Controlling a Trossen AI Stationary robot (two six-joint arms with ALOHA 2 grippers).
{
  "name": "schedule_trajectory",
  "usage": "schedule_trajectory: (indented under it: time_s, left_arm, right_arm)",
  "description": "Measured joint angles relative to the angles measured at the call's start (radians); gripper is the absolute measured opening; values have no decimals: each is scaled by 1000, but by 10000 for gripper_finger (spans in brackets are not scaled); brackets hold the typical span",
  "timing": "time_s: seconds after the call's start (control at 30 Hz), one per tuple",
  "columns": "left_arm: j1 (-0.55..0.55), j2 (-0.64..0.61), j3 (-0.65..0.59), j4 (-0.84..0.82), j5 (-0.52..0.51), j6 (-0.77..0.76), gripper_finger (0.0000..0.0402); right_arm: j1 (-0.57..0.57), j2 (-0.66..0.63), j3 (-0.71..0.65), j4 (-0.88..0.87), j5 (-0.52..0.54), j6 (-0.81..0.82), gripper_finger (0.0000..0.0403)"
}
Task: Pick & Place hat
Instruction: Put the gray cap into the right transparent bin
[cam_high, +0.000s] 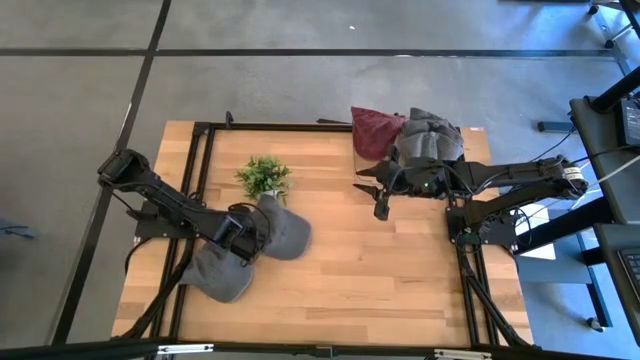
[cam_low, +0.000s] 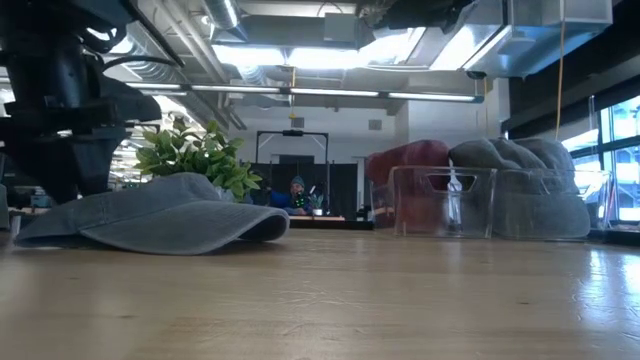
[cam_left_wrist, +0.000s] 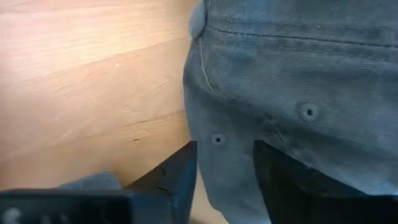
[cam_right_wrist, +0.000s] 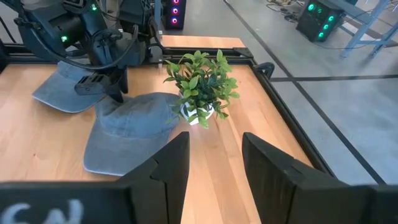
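**Softly does it: a limp cap, best pinched at its rear edge**

Down at the table, the left gripper (cam_high: 250, 240) stood at the back edge of the grey denim cap (cam_high: 283, 232), its fingers (cam_left_wrist: 177, 177) parted around the cloth near two stitched eyelets; whether they had bitten yet I could not tell. That cap lay flat on the wooden table (cam_high: 400, 270), just beside the potted plant (cam_high: 264, 177), on the side away from the clear bin (cam_low: 443, 201). A second grey cap (cam_high: 218, 278) lay under the left arm, farther from the plant. The right gripper (cam_high: 380, 205) hovered open and empty, well apart from the plant. Judged by its slump, the cap was light and soft: only the brim would be stiff.
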Motion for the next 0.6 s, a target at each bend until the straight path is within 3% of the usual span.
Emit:
schedule_trajectory:
  time_s: [0.17,0.37,0.6]
  left_arm:
    - [0,0,0,2,-19,0,188]
    - [21,12,0,16,16,-115,190]
    - [54,77,-1,56,56,-148,186]
  right_arm:
    - [0,0,0,0,0,0,149]
    - [0,0,0,0,0,0,149]
    - [0,0,-1,1,1,0,149]
